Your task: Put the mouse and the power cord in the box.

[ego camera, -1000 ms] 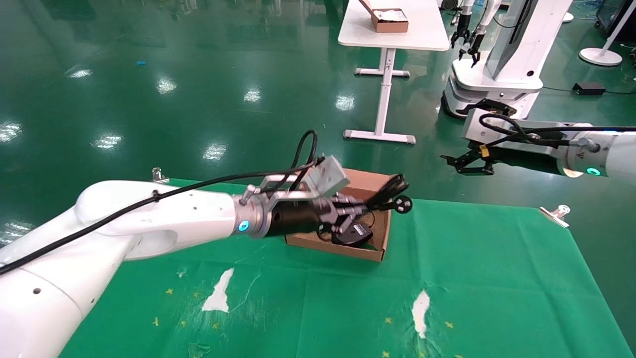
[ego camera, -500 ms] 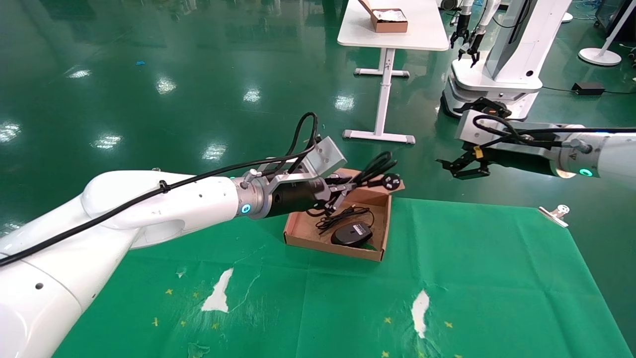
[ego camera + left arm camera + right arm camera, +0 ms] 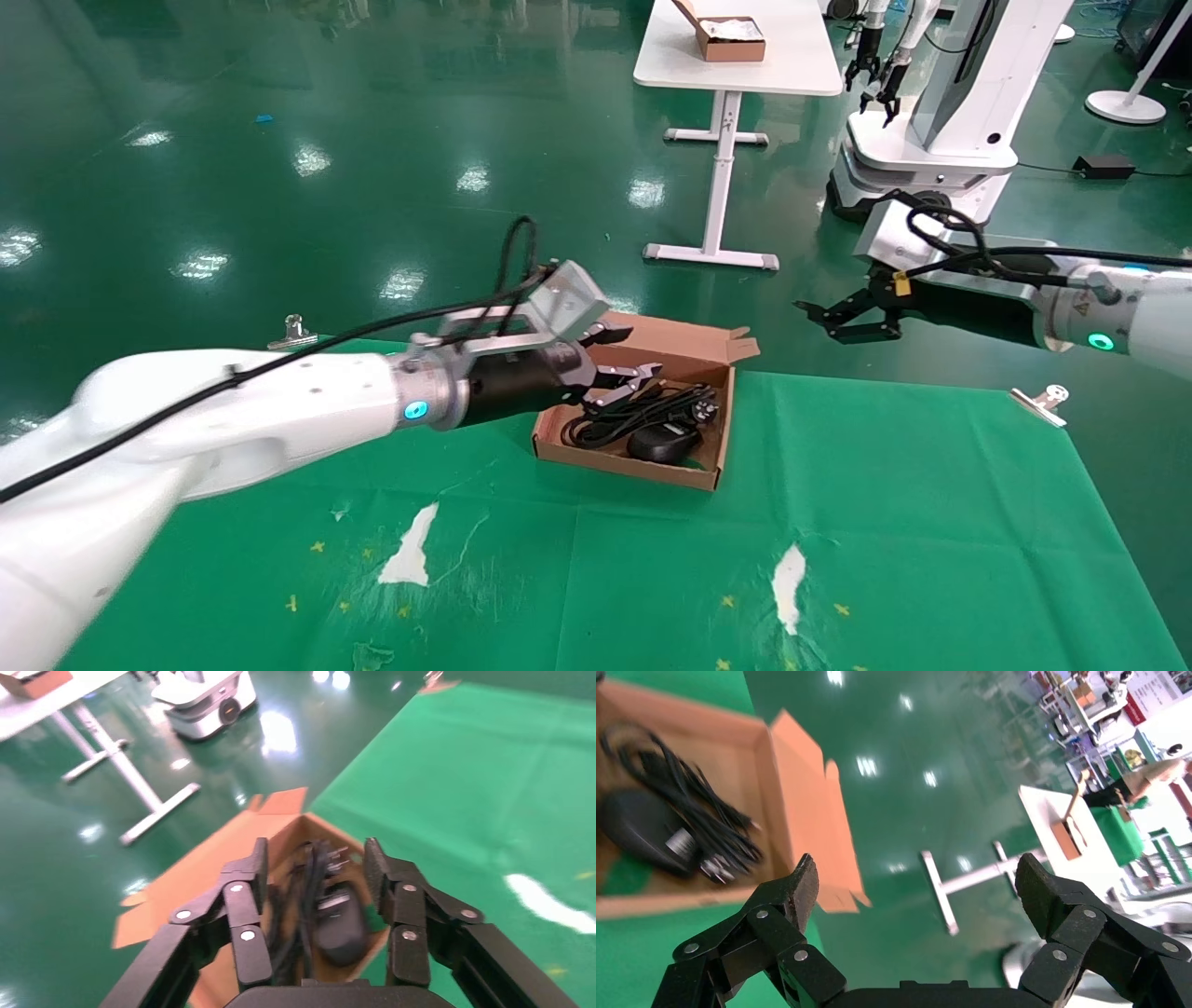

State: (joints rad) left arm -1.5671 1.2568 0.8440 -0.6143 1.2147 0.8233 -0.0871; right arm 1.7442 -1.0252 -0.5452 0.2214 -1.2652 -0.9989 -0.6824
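Observation:
The brown cardboard box (image 3: 694, 347) lies on the green cloth. Inside it rest the black mouse (image 3: 663, 445) and the looped power cord (image 3: 622, 419), its plug pointing to the box's right side. My left gripper (image 3: 635, 356) hovers open just above the box's left part, holding nothing. In the left wrist view the mouse (image 3: 341, 927) and the power cord (image 3: 295, 903) show between the spread fingers (image 3: 253, 874), below them in the box (image 3: 211, 860). My right gripper (image 3: 812, 321) hangs open in the air beyond the table's far edge, right of the box. The right wrist view shows the box (image 3: 800, 790), mouse (image 3: 638, 822) and cord (image 3: 687, 811).
Metal clips (image 3: 1041, 399) (image 3: 296, 328) hold the cloth at the far corners. White worn patches (image 3: 410, 550) mark the near cloth. Across the floor stand a white table (image 3: 736, 56) bearing a small brown box (image 3: 731, 39) and another robot (image 3: 941, 112).
My left gripper opened and let go of the power cord, which now lies in the box beside the mouse. The left arm drew back leftward. The right gripper drifted slightly left.

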